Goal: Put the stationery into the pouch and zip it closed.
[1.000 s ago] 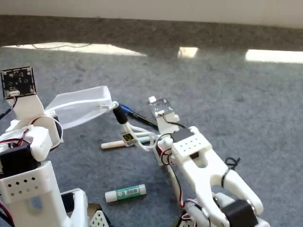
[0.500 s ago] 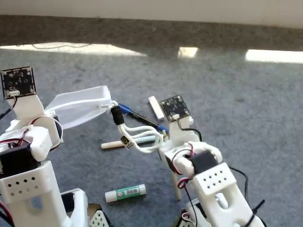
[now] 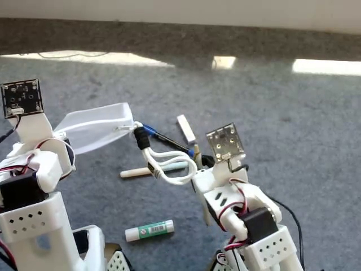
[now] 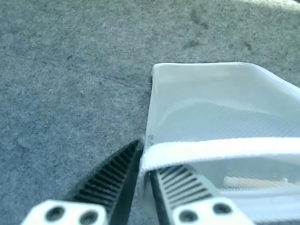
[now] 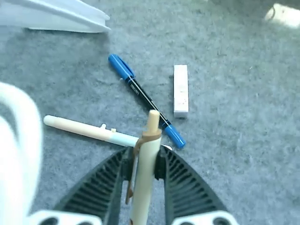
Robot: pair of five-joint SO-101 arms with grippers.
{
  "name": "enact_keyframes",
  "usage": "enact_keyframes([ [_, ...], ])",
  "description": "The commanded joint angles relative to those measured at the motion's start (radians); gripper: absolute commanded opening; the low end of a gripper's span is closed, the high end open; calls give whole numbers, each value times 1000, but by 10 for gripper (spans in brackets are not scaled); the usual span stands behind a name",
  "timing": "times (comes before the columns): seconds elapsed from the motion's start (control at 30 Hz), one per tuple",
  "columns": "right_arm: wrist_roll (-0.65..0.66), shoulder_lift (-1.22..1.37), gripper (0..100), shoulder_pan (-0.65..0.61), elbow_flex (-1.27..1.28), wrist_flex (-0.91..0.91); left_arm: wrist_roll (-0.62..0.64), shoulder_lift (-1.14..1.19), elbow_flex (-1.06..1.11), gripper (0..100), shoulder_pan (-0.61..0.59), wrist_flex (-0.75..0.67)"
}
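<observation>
Over grey carpet (image 3: 304, 130) the pouch (image 4: 220, 112) is held up, its rim pinched in the left gripper (image 4: 144, 159). Something pale, perhaps inside, shows dimly through its mesh. The right gripper (image 5: 143, 154) clamps a cream pen (image 5: 151, 126) above a blue pen (image 5: 140, 96), eraser (image 5: 180, 90) and marker (image 5: 84, 130). A glue stick (image 3: 149, 230) lies apart. Sunlit patches (image 3: 84, 57) line the far edge.

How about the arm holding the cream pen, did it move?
Yes. In the high view the right arm, with the pen, rose, while the white eraser lay still.
</observation>
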Motion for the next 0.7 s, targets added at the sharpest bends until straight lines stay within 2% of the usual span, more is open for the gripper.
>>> enact_keyframes([
  [0.0, 48, -58, 5, 10, -18, 4, 9, 22, -2, 7, -8, -20],
  [0.37, 68, -81, 5, 8, -200, 1, 9, 24, -1, 7, -8, -20],
  [0.67, 68, -79, 5, 5, -452, -1, 9, 24, -1, 7, -8, -20],
])
